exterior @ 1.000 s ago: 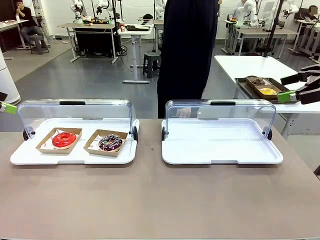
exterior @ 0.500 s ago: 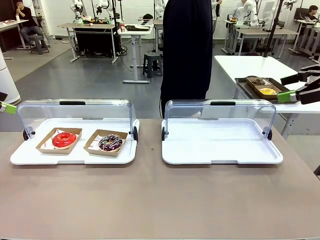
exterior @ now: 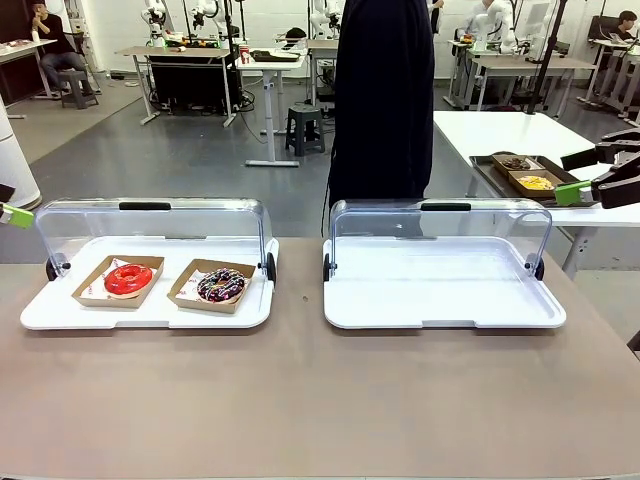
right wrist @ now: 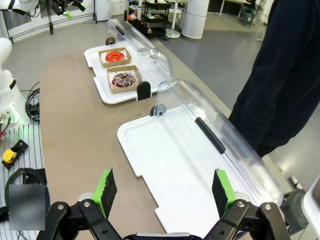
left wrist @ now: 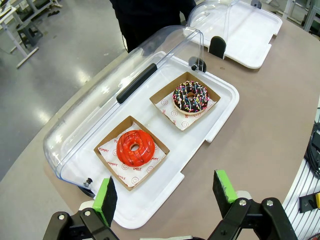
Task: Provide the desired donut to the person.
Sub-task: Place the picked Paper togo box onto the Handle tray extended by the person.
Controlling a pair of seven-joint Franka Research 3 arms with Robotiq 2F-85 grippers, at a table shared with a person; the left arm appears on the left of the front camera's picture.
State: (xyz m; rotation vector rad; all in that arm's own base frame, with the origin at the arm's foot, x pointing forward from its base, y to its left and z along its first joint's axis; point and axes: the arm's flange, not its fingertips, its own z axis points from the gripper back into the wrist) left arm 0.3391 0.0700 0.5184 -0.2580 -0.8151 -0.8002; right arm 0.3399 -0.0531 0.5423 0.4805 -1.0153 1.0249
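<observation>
2 donuts sat in the left tray (exterior: 40, 312), each in its own shallow cardboard tray: the red-glazed donut (exterior: 128, 279) toward the tray's left edge and the chocolate sprinkled donut (exterior: 221, 285) toward its right edge, both under a raised clear lid (exterior: 150, 225). The right tray (exterior: 440, 300) was bare, and the person (exterior: 385, 100) stood at the table's far edge behind it. Which donut was wanted could not be told. Either would probably be light, soft and sticky on top, so the stiffer cardboard rim looked the safer place to pinch. The left gripper (left wrist: 167, 192) hung off to the left of the left tray with its jaws spread and nothing between them; the right gripper (right wrist: 165, 192) was likewise spread and holding nothing off to the right of the right tray. The left wrist view showed the sprinkles and the printed paper liners plainly; the front view showed how the 2 trays lay side by side.
</observation>
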